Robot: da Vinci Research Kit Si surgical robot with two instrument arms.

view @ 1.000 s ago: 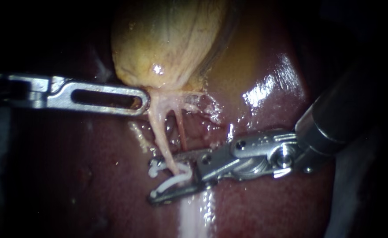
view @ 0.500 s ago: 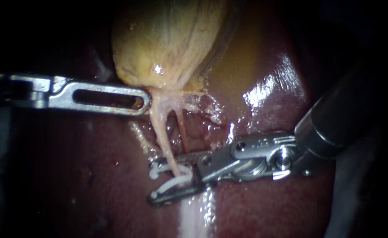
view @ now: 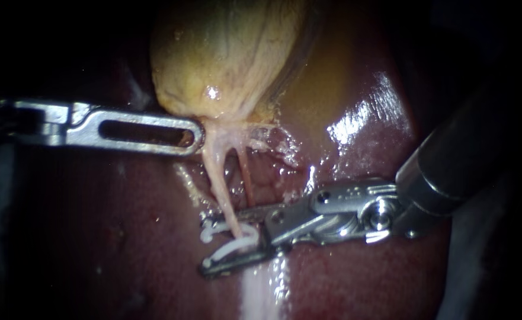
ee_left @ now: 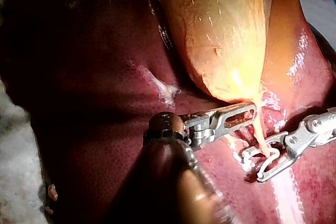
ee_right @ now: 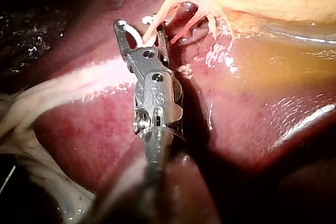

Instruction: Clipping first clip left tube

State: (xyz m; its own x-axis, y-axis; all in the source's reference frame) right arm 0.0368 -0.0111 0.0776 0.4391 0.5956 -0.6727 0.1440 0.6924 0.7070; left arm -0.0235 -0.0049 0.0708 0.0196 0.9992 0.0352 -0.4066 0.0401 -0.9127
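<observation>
The yellow gallbladder [view: 225, 53] lies on the dark red liver [view: 361, 278]. Two tubes run down from its neck: the pale left tube [view: 216, 178] and a thin reddish right tube [view: 245, 172]. My left instrument [view: 194, 135] comes in level, its slotted jaws shut on the gallbladder's neck; the left wrist view shows the same hold [ee_left: 249, 113]. My right instrument [view: 208, 244] holds an open white clip [view: 231, 246] between its parted jaws, and the left tube passes between the clip's legs. The right wrist view shows those jaws [ee_right: 142, 27] astride that tube [ee_right: 157, 22].
A glossy wet patch of liver [view: 361, 112] lies to the right of the gallbladder. A pale whitish band [view: 261, 293] runs along the liver below the clip. The right instrument's dark shaft [view: 468, 154] fills the right side.
The right instrument's wrist has edged slightly down and left, its upper jaw sitting a little lower. The clip stays open around the left tube. The left instrument has not moved.
</observation>
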